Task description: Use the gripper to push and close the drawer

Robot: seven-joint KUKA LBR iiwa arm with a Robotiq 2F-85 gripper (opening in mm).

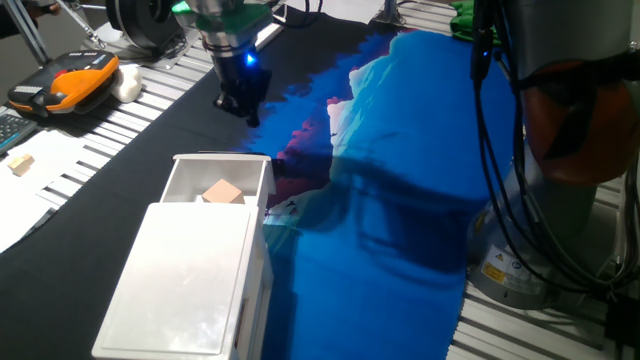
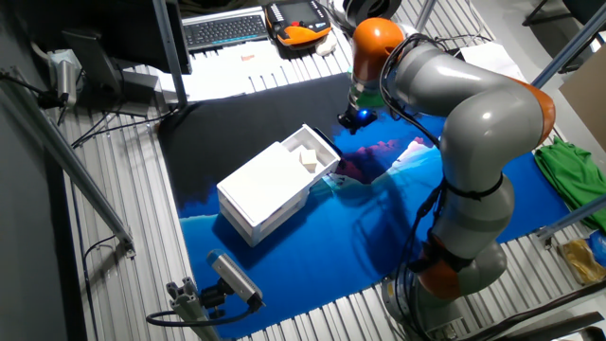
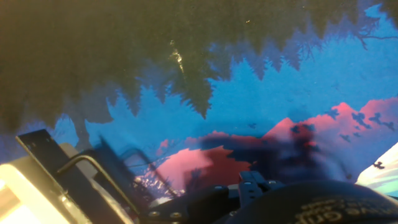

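The gripper (image 1: 240, 103) is hanging dark above black cloth. The glossy white drawer (image 1: 220, 183) is sitting open, showing a tan block (image 1: 222, 192).

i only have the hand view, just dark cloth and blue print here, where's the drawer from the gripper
Observer: The drawer is pulled out of its white casing, its open end facing the gripper.
Operator: touching it yet
Observer: No. One fixed view shows bare black cloth between them.
Operator: anything inside the drawer
Observer: A small tan block lies in it.
Operator: jaws open or shut
Observer: I cannot tell from any view.
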